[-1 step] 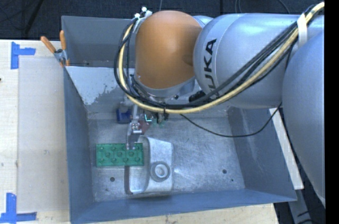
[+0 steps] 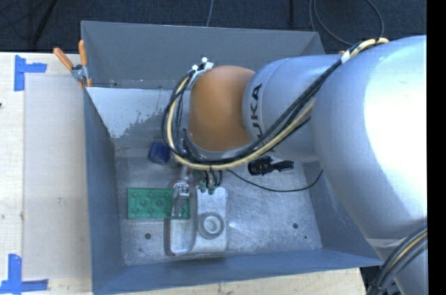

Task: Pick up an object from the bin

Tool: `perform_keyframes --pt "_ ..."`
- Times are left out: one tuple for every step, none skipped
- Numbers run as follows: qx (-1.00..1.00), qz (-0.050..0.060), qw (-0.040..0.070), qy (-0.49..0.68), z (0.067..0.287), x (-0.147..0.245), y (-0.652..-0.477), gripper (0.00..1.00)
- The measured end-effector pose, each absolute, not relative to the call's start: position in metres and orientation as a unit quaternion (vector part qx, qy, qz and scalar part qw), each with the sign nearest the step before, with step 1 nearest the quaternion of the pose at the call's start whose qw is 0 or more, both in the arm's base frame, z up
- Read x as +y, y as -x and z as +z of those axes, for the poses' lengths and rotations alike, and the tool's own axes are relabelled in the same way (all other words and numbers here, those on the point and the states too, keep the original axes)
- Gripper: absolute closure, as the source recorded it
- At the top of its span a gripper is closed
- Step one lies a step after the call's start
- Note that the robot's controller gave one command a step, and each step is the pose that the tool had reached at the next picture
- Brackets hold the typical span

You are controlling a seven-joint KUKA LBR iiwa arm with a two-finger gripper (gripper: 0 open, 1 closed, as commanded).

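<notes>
We are looking down on the claw (image 2: 185, 198), hanging over the right end of a flat green studded plate (image 2: 148, 203) lying by the bin's (image 2: 209, 49) left wall, toward its near edge. We are not managing to tell whether the claw is apart or together.

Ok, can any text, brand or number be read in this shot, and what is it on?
"KUKA": black letters running sideways on the silver robot arm, only partly legible.
Flat green studded plastic plate: no text on it.
Small blue object: too small to tell.
Grey metal part with a round ring: no readable marking.
</notes>
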State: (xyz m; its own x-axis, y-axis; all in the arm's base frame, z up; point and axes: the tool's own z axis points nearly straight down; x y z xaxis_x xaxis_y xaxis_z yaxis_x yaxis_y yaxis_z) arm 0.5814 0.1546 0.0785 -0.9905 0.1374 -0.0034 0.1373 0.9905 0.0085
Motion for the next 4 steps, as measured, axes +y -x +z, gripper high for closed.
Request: perform_keyframes --pt "0.997 -0.005 0.005 -0.076 0.075 0.185 -0.566 0.00" --pt "0.997 -0.004 0.002 -0.080 0.077 0.185 -0.566 1.00" --pt "1.000 0.000 0.003 0.019 0.206 0.159 -0.556 1.00" --pt "0.998 0.001 -0.001 0.064 0.231 0.201 -0.510 1.00"
